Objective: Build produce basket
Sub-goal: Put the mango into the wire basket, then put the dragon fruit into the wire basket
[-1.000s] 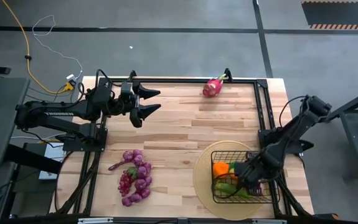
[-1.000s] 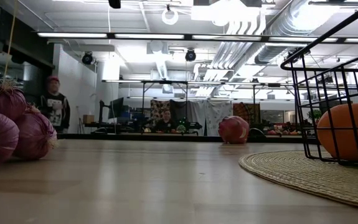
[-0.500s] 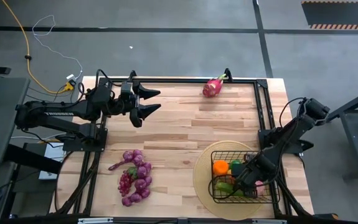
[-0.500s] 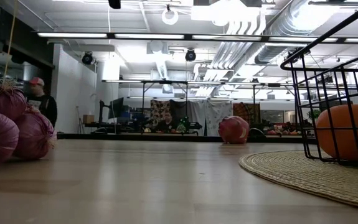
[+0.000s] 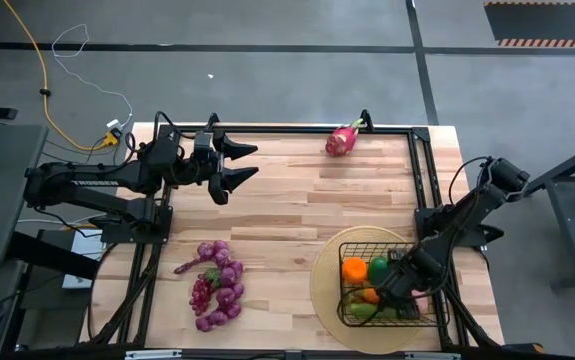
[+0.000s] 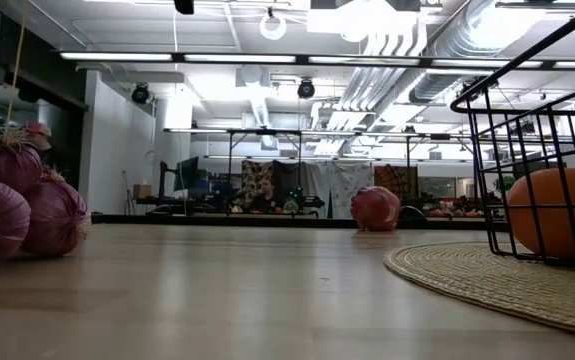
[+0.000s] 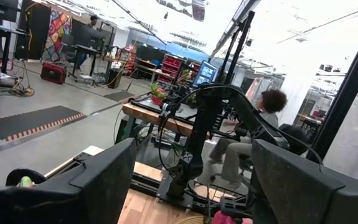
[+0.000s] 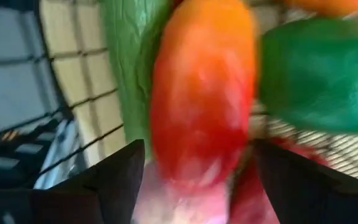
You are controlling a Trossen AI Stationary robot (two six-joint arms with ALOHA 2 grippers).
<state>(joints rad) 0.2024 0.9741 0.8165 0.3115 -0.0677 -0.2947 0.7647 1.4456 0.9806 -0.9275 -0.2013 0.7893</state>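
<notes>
While the bench (image 5: 297,200) is viewed from above, the left arm is seen held over its far left part, and the left hand (image 5: 242,162) is shown spread wide with nothing between its fingers. A round woven mat (image 5: 325,275) is laid at the near right corner, and the basket (image 5: 345,247) is set on it. A grape bunch (image 5: 215,284) is placed on the bare wood at the near left, well apart from the basket. The right arm is reached down into the basket, where the right hand (image 5: 395,287) is lowered among the produce; its fingers (image 8: 107,186) are seen parted on either side of a red-orange pepper (image 8: 200,99), and contact with it cannot be told. A dragon fruit (image 5: 342,139) is left at the far edge, well apart from everything else. An orange (image 5: 354,269) and a green pepper (image 5: 378,267) are lodged side by side in the basket's far half.
</notes>
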